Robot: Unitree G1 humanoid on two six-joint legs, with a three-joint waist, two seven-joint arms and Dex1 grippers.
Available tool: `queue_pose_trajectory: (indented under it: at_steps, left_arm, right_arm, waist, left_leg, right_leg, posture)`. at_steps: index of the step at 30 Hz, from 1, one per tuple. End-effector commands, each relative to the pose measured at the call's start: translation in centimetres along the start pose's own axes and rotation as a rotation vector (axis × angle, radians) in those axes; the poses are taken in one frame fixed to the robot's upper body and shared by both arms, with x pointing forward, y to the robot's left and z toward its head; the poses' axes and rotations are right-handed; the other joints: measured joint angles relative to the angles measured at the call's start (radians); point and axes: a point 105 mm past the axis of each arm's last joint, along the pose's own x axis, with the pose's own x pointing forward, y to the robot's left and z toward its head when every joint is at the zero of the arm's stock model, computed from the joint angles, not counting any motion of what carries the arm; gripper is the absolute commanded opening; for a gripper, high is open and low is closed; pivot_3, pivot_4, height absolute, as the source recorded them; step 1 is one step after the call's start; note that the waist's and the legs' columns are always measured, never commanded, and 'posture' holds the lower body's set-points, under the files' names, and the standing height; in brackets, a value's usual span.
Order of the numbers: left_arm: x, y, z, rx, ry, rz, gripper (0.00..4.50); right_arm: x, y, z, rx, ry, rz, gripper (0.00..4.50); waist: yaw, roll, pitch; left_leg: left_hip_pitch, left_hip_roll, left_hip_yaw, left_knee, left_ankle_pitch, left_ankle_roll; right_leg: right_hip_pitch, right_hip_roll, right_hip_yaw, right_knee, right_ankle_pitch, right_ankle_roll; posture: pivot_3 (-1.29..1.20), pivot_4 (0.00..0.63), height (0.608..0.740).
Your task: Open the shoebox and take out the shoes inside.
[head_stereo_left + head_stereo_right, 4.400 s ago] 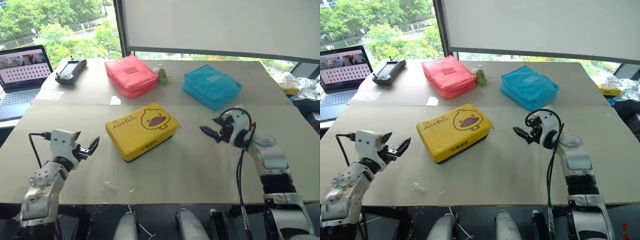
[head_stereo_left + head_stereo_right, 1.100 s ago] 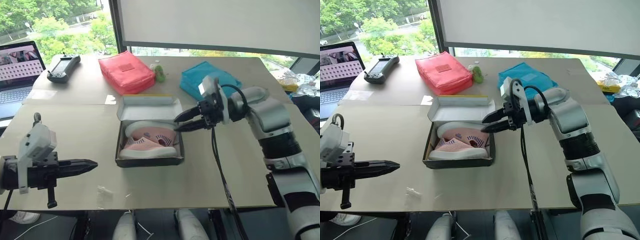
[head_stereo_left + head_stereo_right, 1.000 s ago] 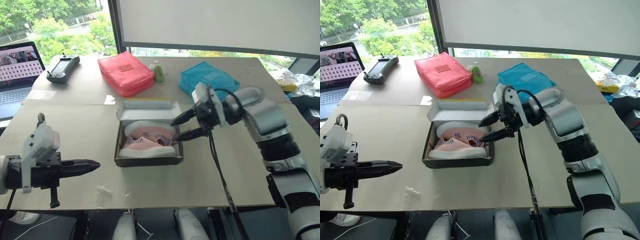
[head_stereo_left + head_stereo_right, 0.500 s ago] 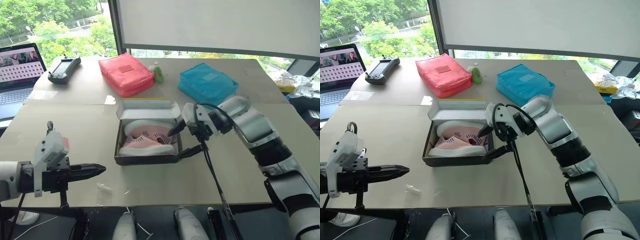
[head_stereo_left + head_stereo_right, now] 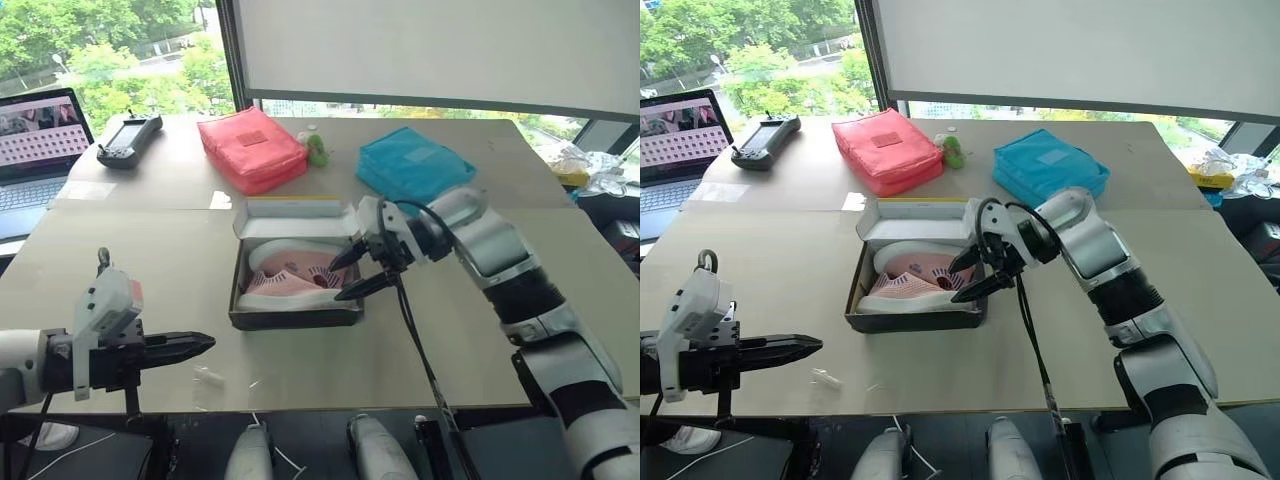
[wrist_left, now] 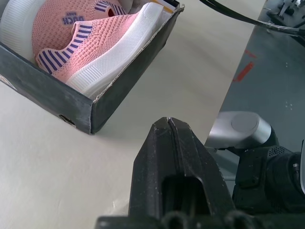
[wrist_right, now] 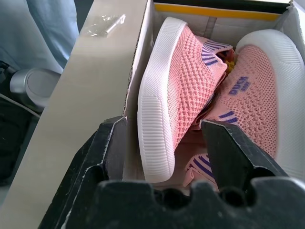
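The shoebox (image 5: pixel 296 290), a rectangular cardboard box with black sides and a white inside, sat open near the middle of the pale, matte table (image 5: pixel 480 350), its lid flap standing up along the far side. Inside lay the shoes (image 5: pixel 295 275), a pair of small pink knit slip-ons with thick, ribbed white soles and dark striped trim, tipped on their sides against each other. The right gripper (image 5: pixel 968 276) reached in over the box's right end, its two black fingers apart, one on each side of the nearer shoe's white sole, not visibly pressing on it. The left gripper (image 5: pixel 196 345) hovered level over the table's near left edge, well apart from the box, its fingers pressed together and empty. Toward the far edge lay a soft red zip pouch (image 5: pixel 252 148) and a blue zip pouch (image 5: pixel 415 168), with a small green object (image 5: pixel 319 149) between them. At the far left corner stood a laptop (image 5: pixel 35 150) beside a dark handheld controller (image 5: pixel 130 137).
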Motion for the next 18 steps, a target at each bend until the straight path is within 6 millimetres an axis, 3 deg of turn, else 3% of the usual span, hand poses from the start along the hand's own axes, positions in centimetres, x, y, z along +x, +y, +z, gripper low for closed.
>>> queue_pose_trajectory:
  at_steps: [1,6,13,16,18]
  left_arm:
    - [-0.3,0.1,0.7,0.044,-0.012,0.013,0.00]
    - [-0.4,0.2,0.7,0.054,-0.009,0.018,0.00]
    - [-0.6,-0.1,0.5,0.057,-0.006,0.023,0.00]
    - [-0.5,-0.2,0.5,0.060,-0.006,0.023,0.00]
    - [-0.5,-0.2,0.5,0.062,-0.006,0.024,0.00]
  right_arm:
    - [0.0,-0.8,0.9,-0.060,0.003,-0.025,3.00]
    - [0.4,-1.3,-0.5,-0.045,0.032,-0.041,3.00]
    - [0.8,-0.4,-2.0,-0.028,0.065,0.000,3.00]
    - [1.1,-0.1,-2.3,-0.025,0.074,0.010,2.35]
    - [1.2,0.0,-2.3,-0.025,0.072,0.016,1.65]
  waist:
    - [-0.001,0.000,0.000]
    - [-0.001,0.000,0.000]
    - [0.000,0.000,0.000]
    - [0.000,0.000,0.000]
    - [0.000,0.000,0.000]
  left_leg:
    - [0.000,0.000,0.000,0.000,0.000,0.000]
    - [0.000,0.000,0.000,0.000,0.000,0.000]
    - [0.000,0.001,0.000,0.000,0.000,0.000]
    - [0.000,0.001,0.000,0.000,0.000,0.000]
    - [0.000,0.001,0.000,0.000,0.000,0.000]
  right_leg:
    - [0.000,0.000,0.000,0.000,0.000,0.000]
    - [0.000,0.001,0.000,0.000,0.000,0.000]
    - [0.000,0.001,0.000,0.000,0.000,0.000]
    - [0.000,0.001,0.000,0.000,0.000,0.000]
    - [0.000,0.001,0.000,0.000,0.000,0.000]
  posture:
    - [0.00,0.150,0.725]
    - [0.00,0.150,0.725]
    - [0.00,0.150,0.725]
    - [0.00,0.150,0.725]
    - [0.00,0.150,0.725]
